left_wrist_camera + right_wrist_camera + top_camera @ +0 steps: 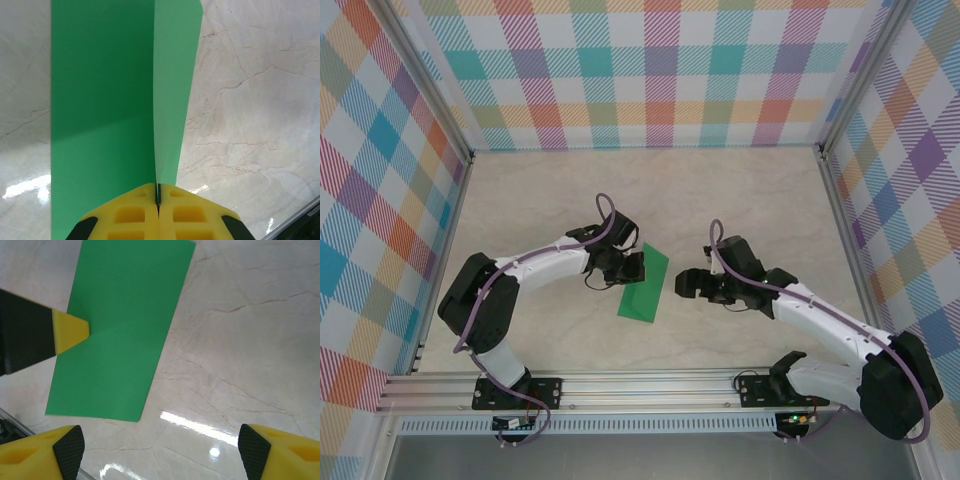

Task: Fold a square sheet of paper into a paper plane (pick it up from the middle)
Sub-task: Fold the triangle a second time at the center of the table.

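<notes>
**Left gripper pinches the folded green sheet; right gripper stands wide beside it**

The green sheet of paper lies on the marble-patterned table. From the top camera it reads as a long rectangle rather than a square, set slightly askew.

The left gripper meets the sheet at the long edge on the left arm's side, about halfway along it. In the left wrist view its yellow fingers are pressed together with no gap between them. A thin, paler green layer of the sheet runs straight into the seam where they meet, so the gripper is pinching that layer. This layer rises at an angle from the darker part of the sheet, which lies flat on the table beside it.

The right gripper is just off the opposite long edge of the sheet and does not touch it. In the right wrist view its two yellow, black-padded fingertips sit far apart at the lower corners of the frame, spread wide with bare table between them and nothing held. The sheet lies ahead of them, and the left gripper's yellow tip rests on its far edge.
</notes>
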`<control>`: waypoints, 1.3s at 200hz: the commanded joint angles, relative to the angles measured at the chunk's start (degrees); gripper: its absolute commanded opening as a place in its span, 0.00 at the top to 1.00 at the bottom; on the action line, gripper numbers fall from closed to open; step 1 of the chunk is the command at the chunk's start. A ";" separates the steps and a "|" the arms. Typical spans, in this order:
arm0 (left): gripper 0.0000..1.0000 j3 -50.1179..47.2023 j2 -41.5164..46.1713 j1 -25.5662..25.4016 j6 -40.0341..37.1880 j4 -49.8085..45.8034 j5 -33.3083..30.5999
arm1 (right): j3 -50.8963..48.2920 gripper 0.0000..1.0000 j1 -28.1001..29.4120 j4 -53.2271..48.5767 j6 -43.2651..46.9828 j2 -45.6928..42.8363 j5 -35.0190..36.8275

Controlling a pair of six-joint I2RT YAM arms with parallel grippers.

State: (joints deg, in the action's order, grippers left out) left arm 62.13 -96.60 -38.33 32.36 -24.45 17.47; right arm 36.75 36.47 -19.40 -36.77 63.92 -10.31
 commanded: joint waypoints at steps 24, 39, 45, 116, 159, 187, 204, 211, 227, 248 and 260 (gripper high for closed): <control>1.00 0.15 -0.34 0.88 1.40 1.38 0.53 | 4.97 0.26 12.52 4.08 1.04 5.69 8.28; 1.00 0.12 -0.43 0.88 1.90 1.73 0.89 | 6.78 0.28 17.44 5.25 0.92 8.32 12.45; 1.00 0.07 -0.52 0.90 2.04 1.77 0.94 | 7.57 0.29 19.43 5.66 0.80 9.59 14.68; 1.00 -0.74 -0.71 0.89 2.60 2.13 1.60 | 14.19 0.36 30.82 9.22 1.13 22.51 29.26; 1.00 -0.73 -0.59 0.97 2.63 2.10 1.72 | 13.97 0.46 31.38 10.53 -0.29 24.40 32.72; 1.00 -0.60 -0.53 1.00 2.65 1.99 1.87 | 13.70 0.53 31.37 10.01 -0.26 24.77 33.16; 1.00 -0.57 -0.49 1.04 2.69 1.89 1.84 | 13.07 0.57 31.38 9.97 -0.38 24.43 33.21; 1.00 -0.58 -0.40 1.09 2.65 1.87 1.82 | 12.68 0.59 31.38 9.98 -0.33 24.12 33.29; 1.00 -0.60 -0.35 1.13 2.86 1.85 1.52 | 11.89 0.64 31.32 10.05 -0.49 23.25 33.50; 1.00 -0.52 -0.20 1.21 2.99 1.95 1.62 | 11.09 0.70 31.38 10.26 -0.47 22.31 33.49; 1.00 -0.52 -0.17 1.19 3.18 1.96 1.52 | 10.65 0.74 31.38 10.44 -0.46 21.96 33.46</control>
State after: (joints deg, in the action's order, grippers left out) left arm 62.00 -97.08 -37.74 34.98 -23.33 18.37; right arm 49.01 67.31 -9.26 -36.88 87.70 22.55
